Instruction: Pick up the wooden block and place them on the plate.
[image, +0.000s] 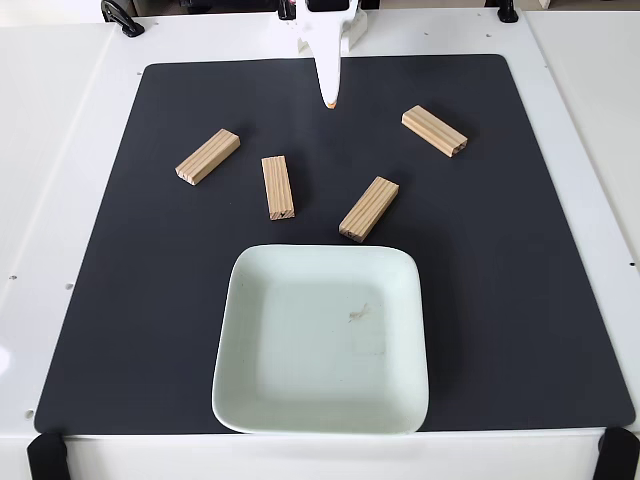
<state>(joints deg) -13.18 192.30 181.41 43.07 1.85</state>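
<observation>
Mint plate (270, 400) holds no blocks.

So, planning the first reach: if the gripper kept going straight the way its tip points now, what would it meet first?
Probably bare black mat: the gripper points down-frame into the gap between the blocks. Further along lie the two middle wooden blocks, though height is unclear.
</observation>
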